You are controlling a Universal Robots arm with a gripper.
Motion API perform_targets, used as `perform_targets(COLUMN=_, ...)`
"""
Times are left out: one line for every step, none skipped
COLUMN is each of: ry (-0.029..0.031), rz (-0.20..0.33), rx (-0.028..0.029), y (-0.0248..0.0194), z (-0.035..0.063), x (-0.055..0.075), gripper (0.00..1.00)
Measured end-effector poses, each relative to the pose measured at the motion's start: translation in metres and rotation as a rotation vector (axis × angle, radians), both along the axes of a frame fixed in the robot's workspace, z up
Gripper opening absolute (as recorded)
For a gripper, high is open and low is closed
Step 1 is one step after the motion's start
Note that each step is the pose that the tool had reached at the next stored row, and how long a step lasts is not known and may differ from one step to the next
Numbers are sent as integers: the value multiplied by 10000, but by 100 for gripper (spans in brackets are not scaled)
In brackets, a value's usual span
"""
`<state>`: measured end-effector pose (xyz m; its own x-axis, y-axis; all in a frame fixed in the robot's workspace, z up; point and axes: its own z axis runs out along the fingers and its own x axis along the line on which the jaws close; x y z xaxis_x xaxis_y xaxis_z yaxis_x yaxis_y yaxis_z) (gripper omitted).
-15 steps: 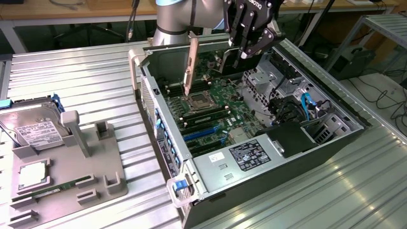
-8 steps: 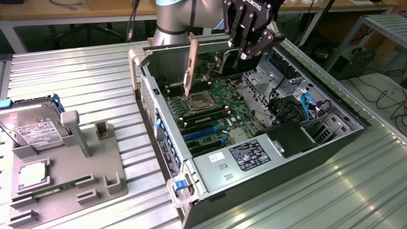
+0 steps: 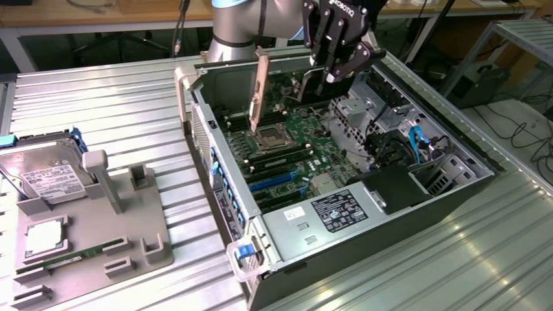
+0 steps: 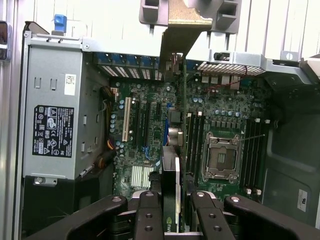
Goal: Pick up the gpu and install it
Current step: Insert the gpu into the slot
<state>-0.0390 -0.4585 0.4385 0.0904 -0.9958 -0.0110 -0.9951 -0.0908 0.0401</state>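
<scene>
**GPU gripped over the open case**

We see our gripper (image 3: 333, 74) clamped on the gpu (image 3: 259, 91). The card stands upright between the fingers (image 4: 150, 210), with its pale bracket at the end away from them. Below the gripper lies the motherboard (image 3: 302, 129) inside the open computer case (image 3: 220, 168).

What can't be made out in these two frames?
- Wrist view: the slot directly under the gpu, covered by the card itself.
- Exterior view: power supply label text, too small.
- Exterior view: the arm above the gripper, cut off by the frame edge.
</scene>
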Motion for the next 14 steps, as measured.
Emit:
perform_targets(ry=1, rz=0, rx=0, y=0, z=-5, x=0, gripper=27)
perform_targets(ry=2, rz=0, rx=0, y=0, z=-8, x=0, gripper=27)
perform_targets(ry=3, rz=-1, rx=0, y=0, z=-12, x=0, gripper=27)
perform_targets(ry=4, rz=0, rx=0, y=0, z=-18, x=0, gripper=27)
perform_targets(ry=4, rz=0, rx=0, y=0, z=-27, x=0, gripper=27)
perform_targets(ry=5, rz=0, rx=0, y=0, z=-33, x=0, gripper=27)
perform_targets(ry=5, rz=-2, rx=0, y=0, z=-40, x=0, gripper=27)
perform_targets(ry=5, rz=-3, rx=0, y=0, z=-47, x=0, gripper=27)
perform_targets(ry=5, rz=-4, rx=0, y=0, z=-54, x=0, gripper=27)
perform_targets(ry=6, rz=-4, rx=1, y=0, z=-58, x=0, gripper=27)
perform_targets(ry=6, rz=-4, rx=0, y=0, z=-63, x=0, gripper=27)
perform_targets(ry=7, rz=-4, rx=0, y=0, z=-68, x=0, gripper=27)
perform_targets(ry=7, rz=-4, rx=0, y=0, z=-71, x=0, gripper=27)
perform_targets(ry=7, rz=-4, rx=0, y=0, z=-77, x=0, gripper=27)
